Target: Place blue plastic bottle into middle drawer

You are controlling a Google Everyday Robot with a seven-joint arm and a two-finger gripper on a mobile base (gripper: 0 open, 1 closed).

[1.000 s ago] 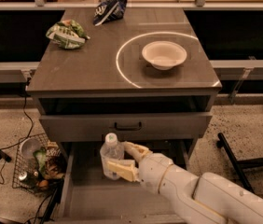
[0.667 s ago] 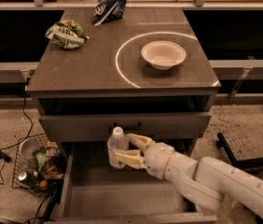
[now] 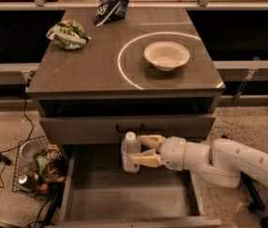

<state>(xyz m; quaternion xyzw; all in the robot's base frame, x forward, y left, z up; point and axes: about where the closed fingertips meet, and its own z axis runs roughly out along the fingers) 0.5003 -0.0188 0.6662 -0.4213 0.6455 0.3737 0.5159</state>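
Observation:
The blue plastic bottle (image 3: 129,152) is a clear bottle with a white cap, held upright. My gripper (image 3: 141,151) is shut on the bottle, one finger behind it and one in front, reaching in from the right on the white arm (image 3: 219,160). The bottle hangs over the back middle part of the open middle drawer (image 3: 124,198), a deep grey box with a bare floor. Its base is just above the drawer floor, close to the closed drawer front above.
A closed upper drawer front with a dark handle (image 3: 129,127) sits right behind the bottle. On the cabinet top are a white bowl (image 3: 166,55), a green snack bag (image 3: 66,34) and a dark blue bag (image 3: 109,9). A wire basket of trash (image 3: 36,167) stands at the left.
My gripper has carried the bottle down and to the right, further back over the drawer towards the closed drawer front. The arm has stretched out flatter from the right.

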